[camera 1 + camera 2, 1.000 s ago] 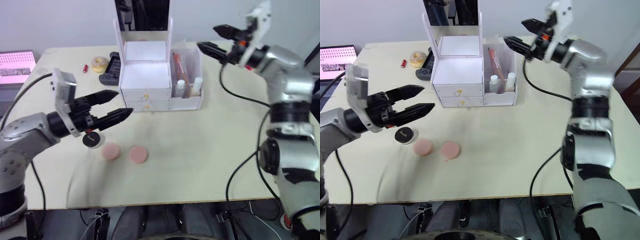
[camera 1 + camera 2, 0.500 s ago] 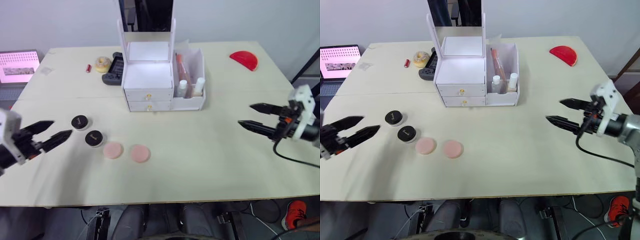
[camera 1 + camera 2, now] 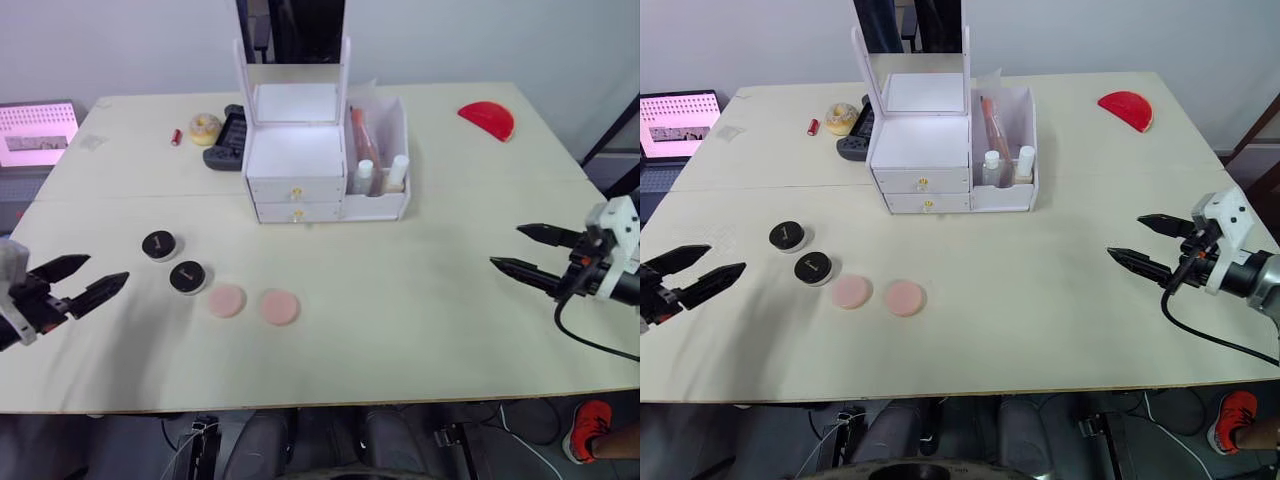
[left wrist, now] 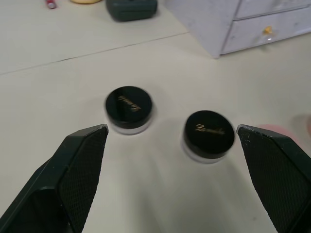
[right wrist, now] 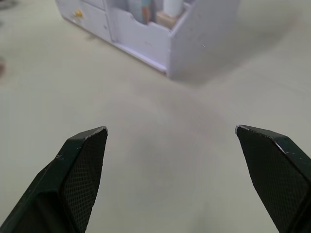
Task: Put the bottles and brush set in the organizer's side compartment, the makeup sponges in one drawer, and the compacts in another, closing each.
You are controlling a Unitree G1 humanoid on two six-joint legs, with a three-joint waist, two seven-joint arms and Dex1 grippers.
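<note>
The two black compacts (image 4: 128, 108) (image 4: 208, 134) sit on the desk (image 3: 420, 300) just ahead of the left end effector (image 3: 92, 279), between its two spread tips in the left wrist view. That end effector is wide open and holds nothing. A bit past the compacts, farther from that end effector, lie two pink makeup sponges (image 3: 226, 300) (image 3: 278, 307), side by side. The white organizer (image 3: 295, 160) stands well away from both end effectors, toward the back of the desk. Its two drawers (image 3: 295, 200) are shut. The bottles (image 3: 398, 170) and the brush set (image 3: 362, 140) stand in its side compartment (image 3: 385, 195). The right end effector (image 3: 520, 250) is also wide open and empty, over bare desk, with the organizer far ahead of it. To the sides of the organizer are a red half-round thing (image 3: 487, 119), a dark case (image 3: 226, 140), a small yellow ring (image 3: 205, 127) and a laptop (image 3: 35, 132).
</note>
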